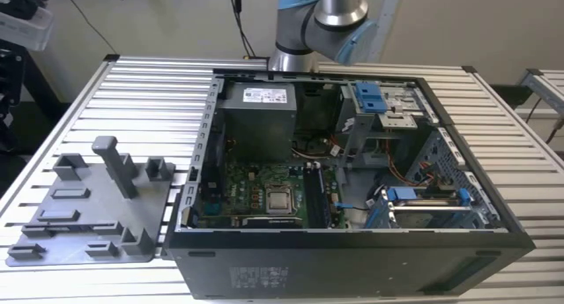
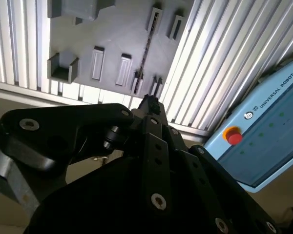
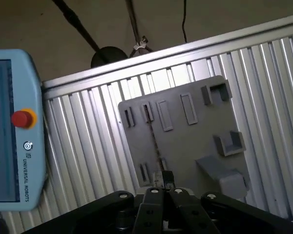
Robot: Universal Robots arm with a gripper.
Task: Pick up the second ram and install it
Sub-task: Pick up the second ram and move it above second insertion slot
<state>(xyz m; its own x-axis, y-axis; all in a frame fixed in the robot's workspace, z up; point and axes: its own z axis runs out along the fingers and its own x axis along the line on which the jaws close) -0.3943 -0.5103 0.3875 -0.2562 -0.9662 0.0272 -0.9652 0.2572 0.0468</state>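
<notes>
Gripper [image 3: 163, 179]: fingers narrow, pinched on the second ram [image 3: 154, 141]. The ram was a thin dark strip seen edge-on in the first wrist view, held over the grey tray [image 3: 185, 146]. Tray lay on the slatted table [image 1: 141, 86] at the exterior view's left edge, beside the open computer case [image 1: 352, 254].

Exterior view lit evenly from overhead; slatted table [image 1: 132, 79] rendered bright, nearly washed out. Computer case [image 1: 352, 264] interior left dim, shadow cast beneath drive bays [image 1: 374, 99]. In both wrist views glare thrown off slats; gripper [image 2: 149, 103] rendered almost black; second ram [image 3: 154, 141], clamped edge-on, reduced to thin dark line against grey tray [image 3: 195, 136].
</notes>
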